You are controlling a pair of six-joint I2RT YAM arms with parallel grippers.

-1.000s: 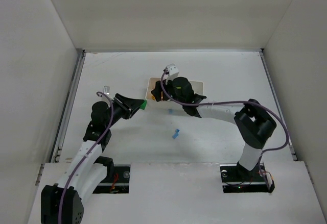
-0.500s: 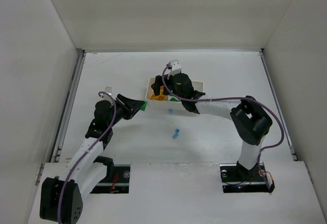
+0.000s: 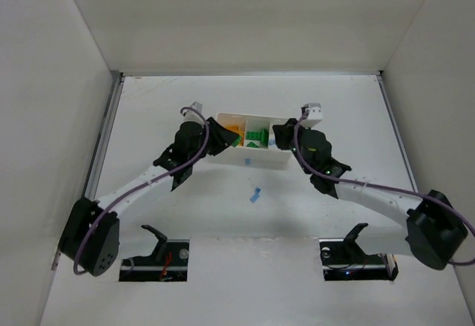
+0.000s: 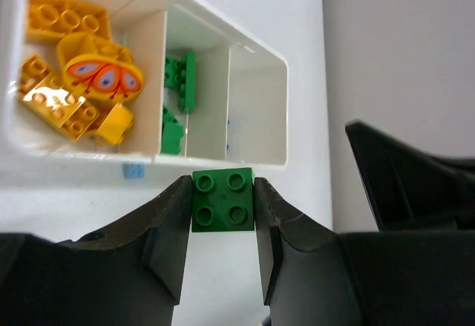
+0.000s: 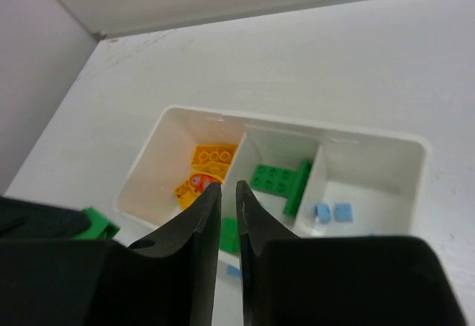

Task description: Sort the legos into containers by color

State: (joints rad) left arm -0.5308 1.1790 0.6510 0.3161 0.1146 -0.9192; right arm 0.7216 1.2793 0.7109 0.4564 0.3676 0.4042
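The white tray (image 3: 261,156) lies mid-table with three compartments. Yellow-orange legos (image 4: 74,81) fill its left one, green legos (image 4: 182,88) lie in the middle one, and two tiny light blue legos (image 5: 332,212) sit in the right one. My left gripper (image 4: 221,183) is shut on a green four-stud brick (image 4: 223,201), held just off the tray's near wall (image 4: 148,161). In the top view it (image 3: 226,139) is at the tray's left end. My right gripper (image 5: 227,186) is shut and empty, hovering beside the tray's right end (image 3: 276,139).
A blue brick (image 3: 256,194) lies on the table in front of the tray. A tiny blue piece (image 4: 133,170) rests against the tray's near wall. White walls enclose the table on three sides.
My right gripper drew back from over the tray's yellow compartment to its right end and shut empty. My left arm carried the green brick from the left up to the tray.
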